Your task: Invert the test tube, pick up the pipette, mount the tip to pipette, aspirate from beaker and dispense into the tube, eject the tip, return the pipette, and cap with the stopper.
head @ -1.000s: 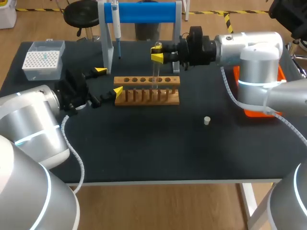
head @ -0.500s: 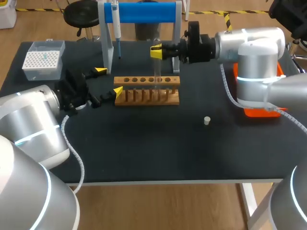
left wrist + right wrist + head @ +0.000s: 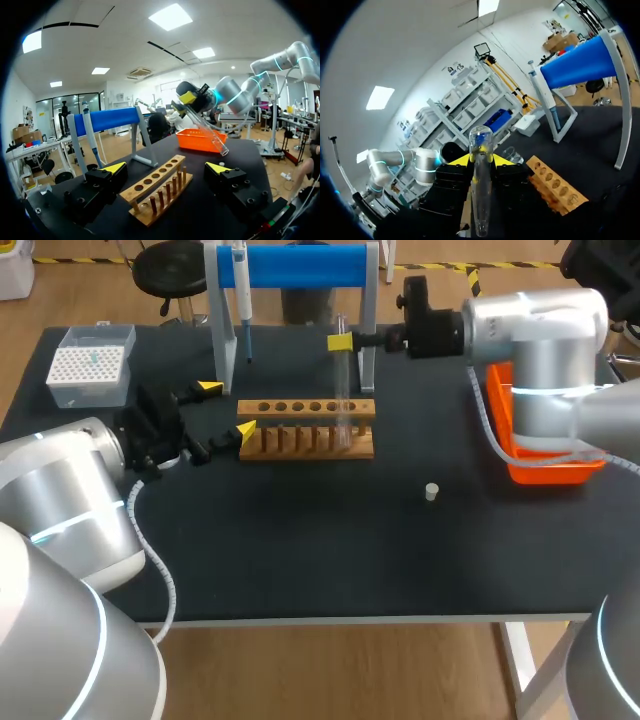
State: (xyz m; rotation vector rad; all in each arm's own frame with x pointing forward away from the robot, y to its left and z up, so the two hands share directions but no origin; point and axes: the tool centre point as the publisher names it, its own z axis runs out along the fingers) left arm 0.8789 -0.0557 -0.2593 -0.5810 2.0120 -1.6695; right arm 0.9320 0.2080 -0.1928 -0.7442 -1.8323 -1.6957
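Yellow tips spread wide, the left gripper (image 3: 227, 408) sits by the rack's (image 3: 305, 428) left end, holding nothing. Above the rack's right part, toward the table's back edge, the tube (image 3: 341, 380) hangs clamped in the right gripper (image 3: 340, 342). It is thin glass, likely light, slick and brittle, so a gentle pinch on its wall suits it. Since a second ago the right wrist has rolled, and the tube sits further right, tilted.
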